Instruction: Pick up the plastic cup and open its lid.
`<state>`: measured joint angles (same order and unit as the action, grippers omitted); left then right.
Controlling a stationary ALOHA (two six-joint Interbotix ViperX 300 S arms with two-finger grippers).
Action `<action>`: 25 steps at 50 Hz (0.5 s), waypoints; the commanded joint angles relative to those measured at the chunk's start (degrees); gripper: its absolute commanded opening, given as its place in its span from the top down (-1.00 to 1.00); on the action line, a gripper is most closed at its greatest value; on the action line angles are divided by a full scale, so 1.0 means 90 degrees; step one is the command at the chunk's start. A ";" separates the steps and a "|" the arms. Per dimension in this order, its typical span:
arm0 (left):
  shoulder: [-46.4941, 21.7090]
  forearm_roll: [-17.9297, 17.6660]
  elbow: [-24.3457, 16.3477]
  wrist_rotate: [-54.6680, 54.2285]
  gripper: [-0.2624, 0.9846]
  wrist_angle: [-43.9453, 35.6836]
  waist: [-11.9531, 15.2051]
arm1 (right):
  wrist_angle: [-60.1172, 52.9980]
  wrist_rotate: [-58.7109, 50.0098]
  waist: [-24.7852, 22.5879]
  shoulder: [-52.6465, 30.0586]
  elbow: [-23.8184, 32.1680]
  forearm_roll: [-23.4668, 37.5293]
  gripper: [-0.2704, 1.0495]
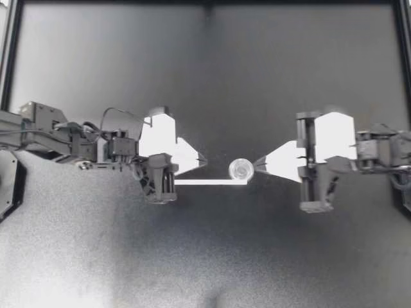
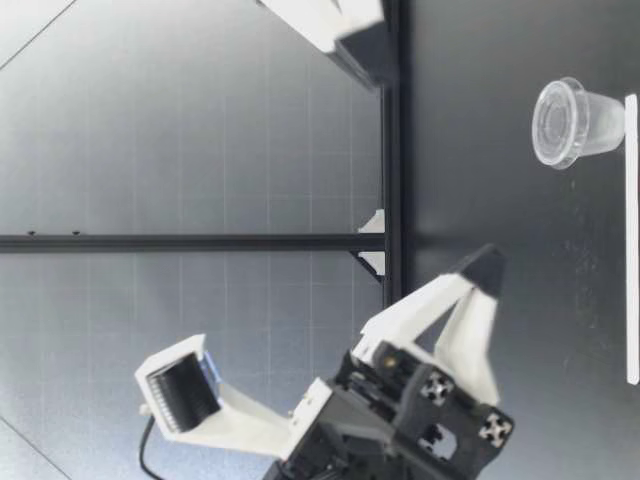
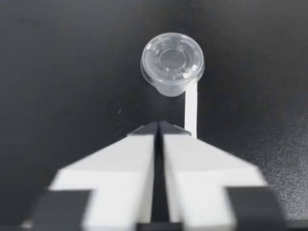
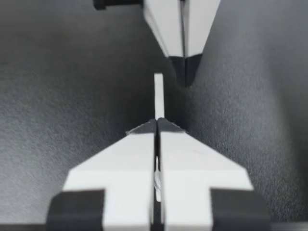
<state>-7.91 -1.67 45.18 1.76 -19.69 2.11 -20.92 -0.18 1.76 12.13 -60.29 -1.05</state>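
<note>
My left jaws point at the plastic cup (image 1: 241, 169), slightly open | my right jaws likewise but pressed together, tip beside it.

"What is the small clear lidded cup (image 1: 241, 169) made of?"

"Thin see-through plastic, glossy. Light glints off its lid (image 3: 172, 57), which has ridges moulded into it."

"And the dark tabletop (image 1: 212, 256)?"

"Matt with a fine grain, rough-looking. I can't tell whether it's cloth or a mat."

"The jaws?"

"Smooth matt white plastic on both arms, dull black at the tips."

"That flat white strip (image 1: 209, 182)?"

"Smooth and matt. It could be tape or paper, I can't tell which."

"The black frame bars (image 2: 200, 242)?"

"They look like metal, with a faint sheen."
</note>
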 commanded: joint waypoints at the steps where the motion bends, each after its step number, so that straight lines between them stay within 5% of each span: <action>1: 0.0029 0.0000 -0.0146 0.0010 0.04 -0.0020 0.0000 | 0.0039 -0.0010 0.0098 -0.0146 0.0195 -0.0020 0.88; 8: -0.0205 0.0000 -0.0283 -0.0010 -0.37 -0.0020 -0.0049 | 0.0176 -0.0010 0.0137 -0.0479 0.0352 -0.0020 0.88; 25: -0.1045 0.0010 -0.0937 0.0000 -0.36 -0.0234 -0.0205 | 0.0508 -0.0010 0.0293 -0.0947 0.0557 -0.0020 0.88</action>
<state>-17.58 -1.67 38.50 1.76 -20.65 0.18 -16.17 -0.18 3.43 3.25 -56.25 -1.14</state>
